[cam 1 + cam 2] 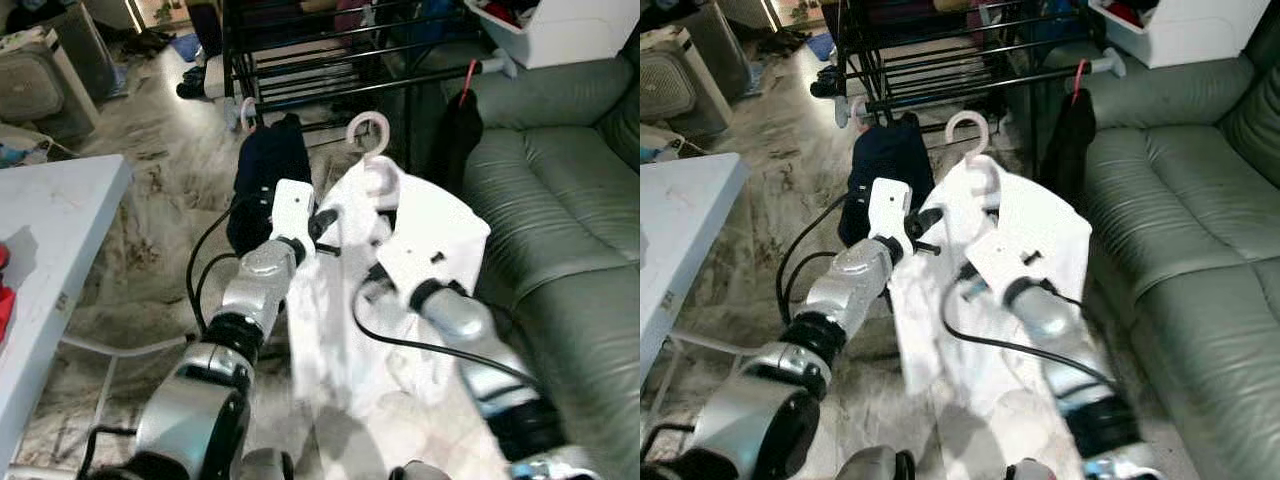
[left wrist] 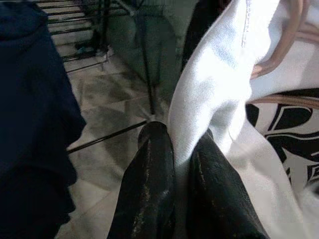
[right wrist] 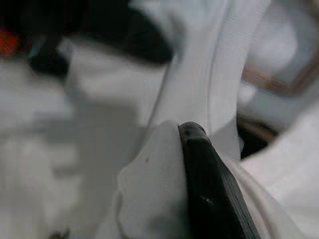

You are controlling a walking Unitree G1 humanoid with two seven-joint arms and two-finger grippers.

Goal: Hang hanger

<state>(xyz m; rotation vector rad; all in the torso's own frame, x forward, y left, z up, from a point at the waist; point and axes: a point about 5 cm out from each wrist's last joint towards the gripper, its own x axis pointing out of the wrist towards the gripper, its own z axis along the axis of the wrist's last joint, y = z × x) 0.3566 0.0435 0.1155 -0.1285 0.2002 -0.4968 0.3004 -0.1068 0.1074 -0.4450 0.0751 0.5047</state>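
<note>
Before the black metal drying rack I see the white cotton shirt on its pink plastic hanger, raised between both arms, my left gripper fingers clenched on its edge, my right gripper fingers clamped on its fabric.

a pale pink hanger carried a white shirt, hook upright, held just below a black rack rail, not yet hooked on it.
</note>
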